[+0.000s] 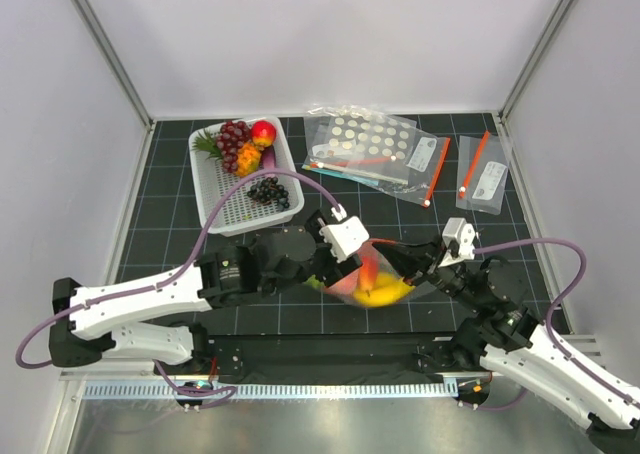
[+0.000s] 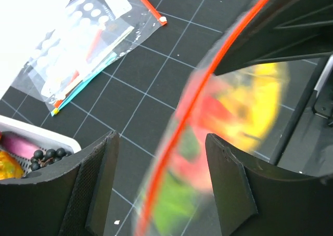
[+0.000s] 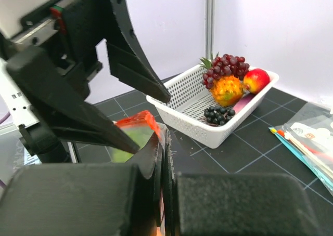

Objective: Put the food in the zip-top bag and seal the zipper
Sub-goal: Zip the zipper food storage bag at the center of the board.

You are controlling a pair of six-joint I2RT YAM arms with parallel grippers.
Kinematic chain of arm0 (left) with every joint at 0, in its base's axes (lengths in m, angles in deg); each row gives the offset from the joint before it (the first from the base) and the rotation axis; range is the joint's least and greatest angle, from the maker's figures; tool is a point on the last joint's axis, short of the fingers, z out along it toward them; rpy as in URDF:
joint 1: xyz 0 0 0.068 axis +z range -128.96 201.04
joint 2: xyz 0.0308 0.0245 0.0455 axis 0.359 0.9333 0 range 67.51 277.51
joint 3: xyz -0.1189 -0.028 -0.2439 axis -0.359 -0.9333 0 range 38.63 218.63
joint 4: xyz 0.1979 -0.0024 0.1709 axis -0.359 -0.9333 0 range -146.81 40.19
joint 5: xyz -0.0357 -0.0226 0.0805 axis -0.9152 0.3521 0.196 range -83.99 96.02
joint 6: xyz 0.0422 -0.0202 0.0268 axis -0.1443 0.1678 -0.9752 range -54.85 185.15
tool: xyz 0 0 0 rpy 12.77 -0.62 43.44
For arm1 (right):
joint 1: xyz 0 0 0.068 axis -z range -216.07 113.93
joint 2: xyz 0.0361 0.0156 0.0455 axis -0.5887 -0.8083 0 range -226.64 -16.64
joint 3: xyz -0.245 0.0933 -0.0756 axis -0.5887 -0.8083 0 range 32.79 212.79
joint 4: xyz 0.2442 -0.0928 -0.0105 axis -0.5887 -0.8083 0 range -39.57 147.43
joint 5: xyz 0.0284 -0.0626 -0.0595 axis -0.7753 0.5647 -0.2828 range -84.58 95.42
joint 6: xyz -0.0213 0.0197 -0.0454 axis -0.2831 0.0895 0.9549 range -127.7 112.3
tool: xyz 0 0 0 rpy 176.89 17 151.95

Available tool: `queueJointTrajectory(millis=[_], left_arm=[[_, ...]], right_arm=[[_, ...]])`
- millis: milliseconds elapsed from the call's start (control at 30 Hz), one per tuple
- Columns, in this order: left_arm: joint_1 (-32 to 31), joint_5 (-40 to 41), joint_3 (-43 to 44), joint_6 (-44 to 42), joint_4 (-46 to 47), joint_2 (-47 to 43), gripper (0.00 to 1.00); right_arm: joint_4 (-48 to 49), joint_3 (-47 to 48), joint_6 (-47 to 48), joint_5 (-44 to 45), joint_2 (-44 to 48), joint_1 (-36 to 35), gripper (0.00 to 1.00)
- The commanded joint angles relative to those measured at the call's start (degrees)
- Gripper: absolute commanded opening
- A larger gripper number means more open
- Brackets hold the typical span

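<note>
Now right end effector [image 3: 164, 160] pinches zip-top bag [image 1: 380, 289]; left end effector [image 2: 161, 140] apart around zipper [image 2: 204, 84].

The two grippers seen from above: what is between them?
The zip-top bag, holding the food, sits between the left gripper and right gripper in the top external view.

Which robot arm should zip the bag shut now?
Probably left. The left gripper is open with the zipper running between its fingers, ready to pinch and slide. The right gripper is shut on the bag at its edge, holding it.
</note>
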Motion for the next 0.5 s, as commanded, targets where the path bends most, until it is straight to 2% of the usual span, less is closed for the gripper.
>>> queueJointTrajectory(millis=[0, 100, 133, 167, 200, 233, 267, 467], left_arm=[[1.5, -1.92, 0.38, 0.82, 1.28, -0.48, 0.69], [1.68, -3.69, 1.52, 0.82, -0.47, 1.01, 0.54], [1.59, -4.13, 2.39, 0.82, -1.52, 2.41, 0.4], [1.68, -4.31, 2.84, 0.82, -2.05, 3.21, 0.32], [1.68, -4.57, 3.36, 0.91, -2.41, 3.74, 0.13], [1.68, -4.92, 3.89, 1.08, -2.93, 4.53, 0.04], [1.68, -5.01, 4.07, 1.26, -3.11, 4.8, 0.0], [1.68, -5.02, 3.9, 2.66, -2.76, 3.57, 0.0]], right_arm=[[4.42, 1.17, 0.61, -1.41, 1.44, -0.03, 0.01], [4.25, 1.08, 0.61, -0.71, 2.23, -0.03, 0.01], [4.25, 1.0, 0.61, -0.36, 2.58, -0.03, 0.01], [4.25, 0.74, 0.61, 0.17, 3.02, -0.03, 0.01], [4.25, 0.47, 0.61, 1.74, 3.98, -0.03, 0.01], [4.42, -0.05, 0.61, 2.62, 4.6, -0.03, 0.01], [4.43, -0.32, 0.61, 3.85, 5.21, -0.03, 0.01], [3.9, -1.38, 0.52, 13.78, 8.38, -0.03, 0.22]])
